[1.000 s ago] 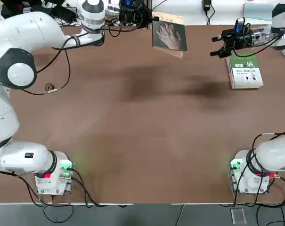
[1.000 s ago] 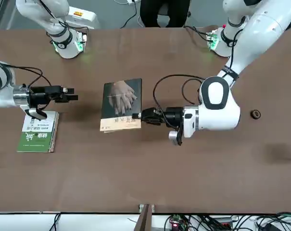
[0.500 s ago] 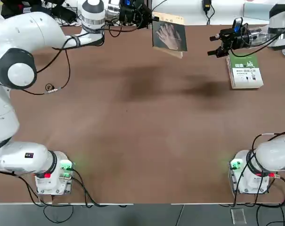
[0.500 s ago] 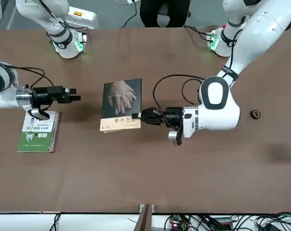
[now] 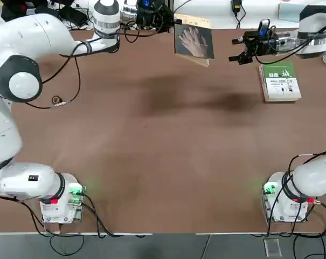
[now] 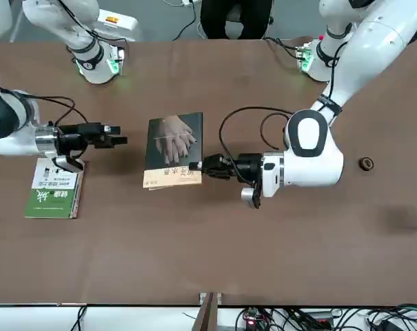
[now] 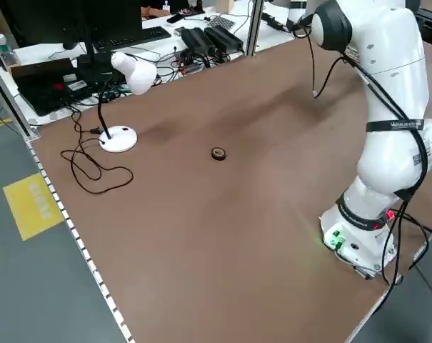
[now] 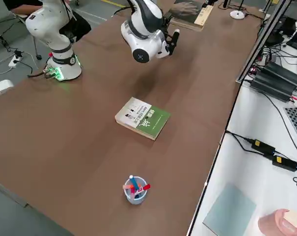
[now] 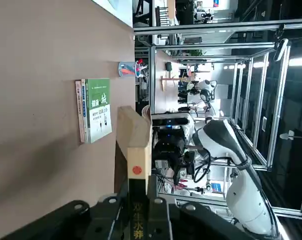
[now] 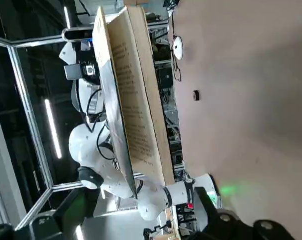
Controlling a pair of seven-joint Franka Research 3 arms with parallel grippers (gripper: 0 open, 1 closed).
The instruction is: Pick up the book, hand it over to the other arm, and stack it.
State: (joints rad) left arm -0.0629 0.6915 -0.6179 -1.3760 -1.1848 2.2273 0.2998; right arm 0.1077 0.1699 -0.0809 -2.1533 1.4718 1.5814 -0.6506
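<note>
Book (image 6: 174, 149) hangs above the tabletop (image 6: 215, 248), pinched at one edge by our left tool (image 6: 200, 166), while our right tool (image 6: 123, 140), jaws wide and empty, has slid nearer from beside the green book (image 6: 54, 188), so handover looks close.

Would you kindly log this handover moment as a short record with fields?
stage: handover not yet made
book: held above the table, cover up
left gripper: shut on the book's edge
right gripper: open, beside the book, apart from it
green-and-white book: flat on the table, below the right arm
pen cup: near the table edge
</note>
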